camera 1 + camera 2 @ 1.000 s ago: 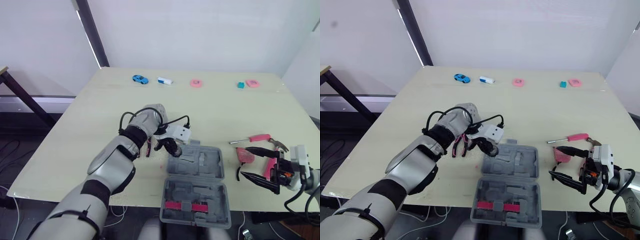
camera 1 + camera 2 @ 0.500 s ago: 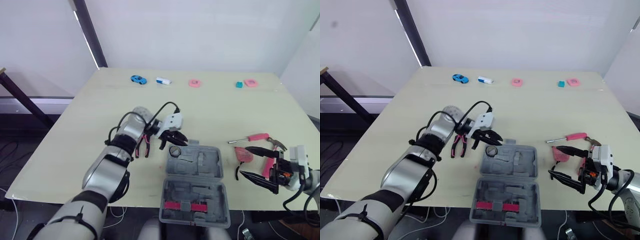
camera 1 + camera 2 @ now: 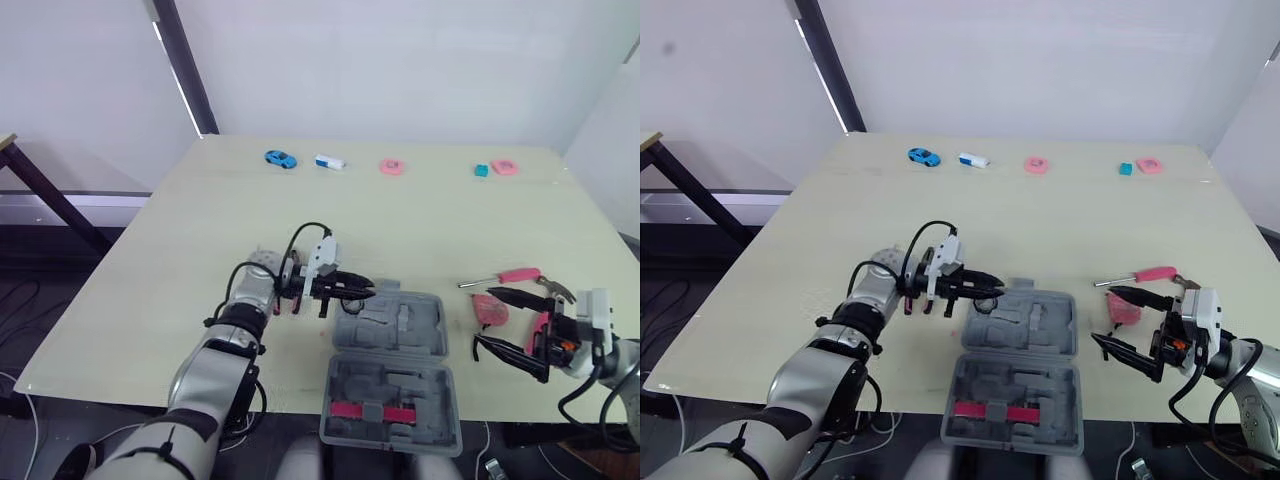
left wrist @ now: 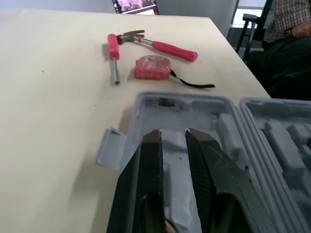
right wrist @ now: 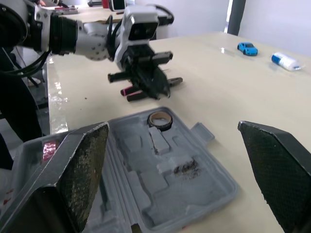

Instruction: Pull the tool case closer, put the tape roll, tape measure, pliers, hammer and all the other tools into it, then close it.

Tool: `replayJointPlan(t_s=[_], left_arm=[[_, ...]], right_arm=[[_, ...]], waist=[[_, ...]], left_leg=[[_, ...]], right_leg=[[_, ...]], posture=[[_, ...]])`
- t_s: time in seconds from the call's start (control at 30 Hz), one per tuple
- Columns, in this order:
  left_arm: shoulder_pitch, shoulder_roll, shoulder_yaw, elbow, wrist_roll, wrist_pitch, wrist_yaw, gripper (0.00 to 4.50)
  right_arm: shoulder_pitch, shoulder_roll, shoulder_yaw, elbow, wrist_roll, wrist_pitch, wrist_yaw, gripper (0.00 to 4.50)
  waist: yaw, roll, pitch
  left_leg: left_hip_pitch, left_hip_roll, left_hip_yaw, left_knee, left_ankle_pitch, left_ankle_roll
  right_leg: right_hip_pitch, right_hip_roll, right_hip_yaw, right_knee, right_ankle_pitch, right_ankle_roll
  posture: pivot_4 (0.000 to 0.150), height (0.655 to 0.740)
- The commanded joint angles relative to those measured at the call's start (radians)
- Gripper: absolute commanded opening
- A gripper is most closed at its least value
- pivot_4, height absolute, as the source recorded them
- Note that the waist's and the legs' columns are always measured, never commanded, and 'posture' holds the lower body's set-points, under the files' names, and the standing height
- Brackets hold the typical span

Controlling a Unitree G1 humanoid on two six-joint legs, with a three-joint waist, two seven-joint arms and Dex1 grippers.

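The grey tool case (image 3: 392, 372) lies open near the table's front edge, and the tape roll (image 5: 159, 120) rests in a pocket of its far half. My left gripper (image 3: 358, 291) hovers low over the case's far left corner, fingers (image 4: 151, 160) narrowly open and holding nothing. The pink-handled pliers (image 3: 918, 303) lie on the table under my left wrist. To the right of the case my right gripper (image 3: 487, 318) stands wide open around the pink tape measure (image 3: 490, 309) without touching it. Just beyond it lie the hammer (image 4: 165, 47) and the screwdriver (image 3: 505, 277).
A blue toy car (image 3: 281, 159), a white and blue block (image 3: 329, 161), two pink pieces (image 3: 391, 167) and a teal cube (image 3: 481, 171) line the table's far edge. A pink strip (image 3: 364, 410) sits in the case's near half. A seated person (image 4: 291, 29) is off to the right.
My left gripper let the tape roll drop into the case, then rose a little and drew back left with its fingers closer together. The right gripper barely moved.
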Motion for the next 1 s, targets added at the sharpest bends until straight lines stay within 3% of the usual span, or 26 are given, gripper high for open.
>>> replayJointPlan(t_s=[0.03, 0.23, 0.57, 0.83, 1.0], left_arm=[[-0.02, 0.013, 0.027, 0.04, -0.002, -0.051, 0.005, 0.84], [-0.042, 0.008, -0.007, 0.136, 0.094, -0.162, 0.159, 0.84], [-0.057, -0.012, -0.004, 0.199, 0.153, -0.179, 0.201, 0.84], [-0.026, 0.009, -0.112, 0.231, 0.32, -0.229, 0.328, 0.84], [0.006, 0.004, -0.102, 0.246, 0.316, -0.207, 0.345, 0.84]], right_arm=[[0.004, 0.008, -0.006, -0.042, 0.01, -0.014, -0.012, 4.5], [0.014, 0.026, 0.001, -0.047, -0.008, -0.029, -0.025, 4.5], [0.02, 0.032, 0.008, -0.049, -0.014, -0.043, -0.033, 4.5], [0.017, 0.037, 0.012, -0.046, -0.015, -0.051, -0.034, 4.5], [0.014, 0.039, 0.015, -0.045, -0.018, -0.054, -0.036, 4.5]], waist=[[0.0, 0.0, 0.0], [0.002, 0.0, 0.0], [0.0, 0.0, 0.0], [0.0, 0.0, -0.001], [-0.001, 0.0, -0.002]], left_leg=[[0.0, 0.0, 0.0, 0.0, 0.0, 0.0], [0.0, 0.0, 0.0, 0.0, 0.0, 0.0], [0.0, 0.0, 0.001, 0.0, 0.0, 0.0], [0.0, 0.0, 0.001, 0.0, 0.0, 0.0], [0.004, 0.0, 0.001, 0.0, 0.0, 0.0]], right_leg=[[0.0, 0.0, 0.0, 0.0, 0.0, 0.0], [0.0, 0.0, 0.0, 0.0, 0.0, 0.0], [0.0, 0.0, 0.0, 0.0, 0.0, 0.0], [0.0, 0.0, 0.0, 0.0, 0.0, 0.0], [0.004, 0.0, -0.001, 0.0, 0.0, 0.0]], posture=[[0.15, 0.74], [0.15, 0.74], [0.15, 0.74], [0.15, 0.74], [0.15, 0.74]])
